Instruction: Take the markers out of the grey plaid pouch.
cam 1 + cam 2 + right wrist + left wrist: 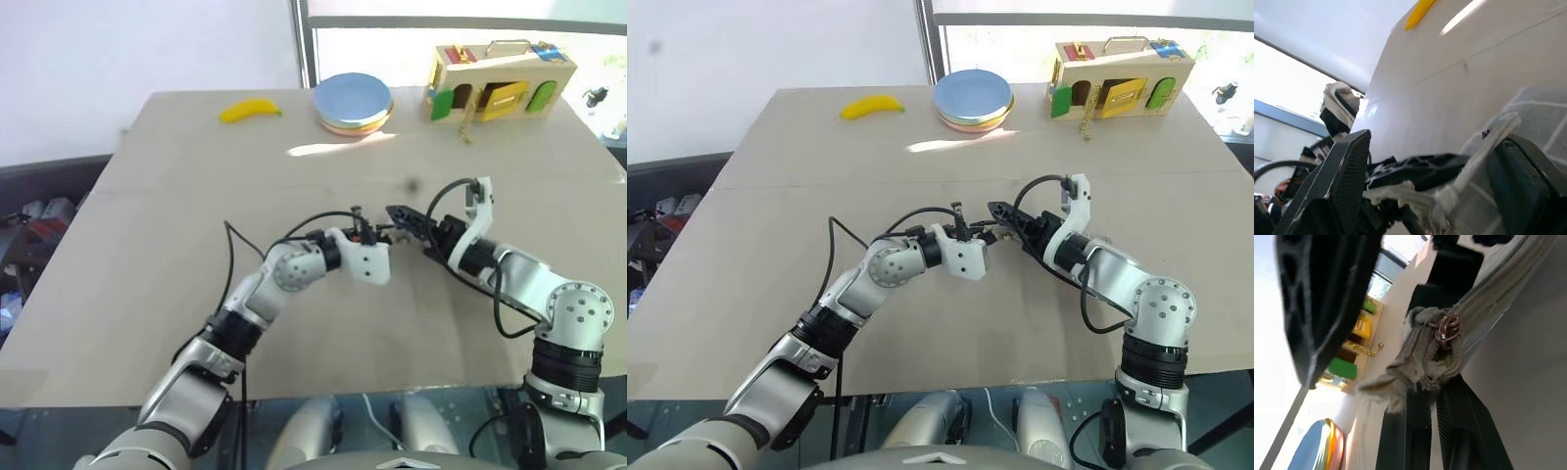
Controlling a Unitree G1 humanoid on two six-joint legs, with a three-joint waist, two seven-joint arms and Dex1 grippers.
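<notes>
The grey plaid pouch (1426,357) hangs between my two grippers above the middle of the table (176,225). My left gripper (1434,385) is shut on the bunched end of the pouch, just below its brown zipper ring (1445,329). From the opposite side my right gripper (405,228) points toward the left one. Its two black fingers (1344,181) stand wide apart on either side of that same end, and the pouch's white-gridded fabric (1547,117) lies against the other finger. The markers are hidden.
A yellow banana (250,110) and a stack of round pastel plates (353,104) lie at the table's far edge. A wooden box with coloured doors (500,82) stands at the far right. Bare tabletop surrounds both arms.
</notes>
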